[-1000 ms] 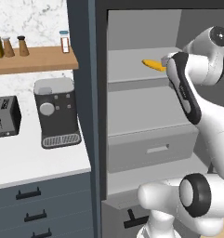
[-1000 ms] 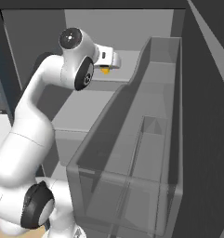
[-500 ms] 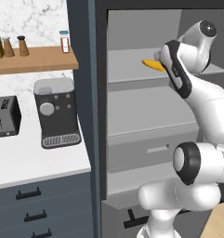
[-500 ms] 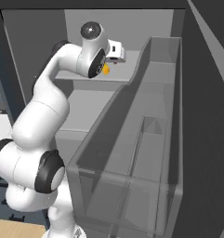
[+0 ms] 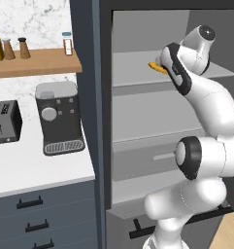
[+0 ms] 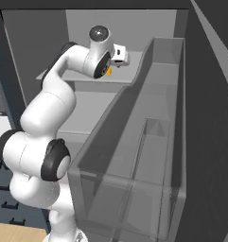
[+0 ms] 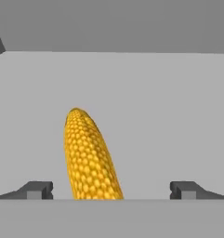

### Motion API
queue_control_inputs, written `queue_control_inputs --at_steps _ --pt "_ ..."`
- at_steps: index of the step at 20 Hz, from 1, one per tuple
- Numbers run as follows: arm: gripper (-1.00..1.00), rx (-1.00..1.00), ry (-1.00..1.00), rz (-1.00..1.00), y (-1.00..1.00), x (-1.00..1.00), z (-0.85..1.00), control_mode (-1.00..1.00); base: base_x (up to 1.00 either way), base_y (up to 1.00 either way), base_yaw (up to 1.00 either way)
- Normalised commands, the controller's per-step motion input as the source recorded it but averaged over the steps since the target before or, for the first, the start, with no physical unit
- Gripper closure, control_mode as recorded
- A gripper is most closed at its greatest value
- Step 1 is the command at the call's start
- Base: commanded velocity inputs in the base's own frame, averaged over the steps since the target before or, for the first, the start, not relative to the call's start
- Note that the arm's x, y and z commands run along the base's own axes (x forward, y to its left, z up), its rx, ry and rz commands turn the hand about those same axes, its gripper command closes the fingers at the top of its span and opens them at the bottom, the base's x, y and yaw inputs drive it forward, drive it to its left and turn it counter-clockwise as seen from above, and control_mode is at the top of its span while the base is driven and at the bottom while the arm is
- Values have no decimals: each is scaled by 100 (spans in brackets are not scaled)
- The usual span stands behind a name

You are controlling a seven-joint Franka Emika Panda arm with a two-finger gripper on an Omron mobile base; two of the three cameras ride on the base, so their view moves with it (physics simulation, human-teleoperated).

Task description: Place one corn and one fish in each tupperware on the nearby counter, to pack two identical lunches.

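the jaws stand spread wide, nothing between the pads pinched. in the hand view the two dark fingertips (image 7: 35, 189) sit far apart at the bottom, and one corn (image 7: 89, 157) lies on the grey shelf (image 7: 178, 102) between them, nearer the left tip than the right. its near end reaches down to the line of the tips and its tapered far end points away from the jaws, leaning slightly left. neither tip touches the cob; there is a narrow gap on its left side and a much wider one on its right.

ahead of the jaws the shelf runs bare to the back wall, with side walls rising at both far corners. to the right of the cob the shelf floor is open.

in the left base view the gripper (image 5: 163, 63) hangs at the front edge of the upper shelf (image 5: 133, 73) inside the tall open cabinet, the cob's orange end (image 5: 156, 67) just showing beside it. the right base view shows the gripper (image 6: 116, 56) at the same shelf lip, with a clear-walled bin (image 6: 148, 137) below and to the right of it.

counted: one corn, one toaster (image 5: 4, 122), one coffee machine (image 5: 59, 117) on the tabletop (image 5: 31, 168) well left of the jaws, four bottles on the wooden wall shelf (image 5: 38, 61).
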Motion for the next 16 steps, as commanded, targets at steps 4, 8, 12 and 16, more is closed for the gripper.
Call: queue_control_inputs --at_steps 4,8,12,16 --pt "-100 0 0 0 14 10 -19 -100 0 0 0" --pt "-100 0 0 0 0 2 -16 -100 0 0 0" --pt "-100 0 0 0 0 0 -31 -100 0 0 0" --pt "-100 0 0 2 0 0 -17 -100 0 0 0"
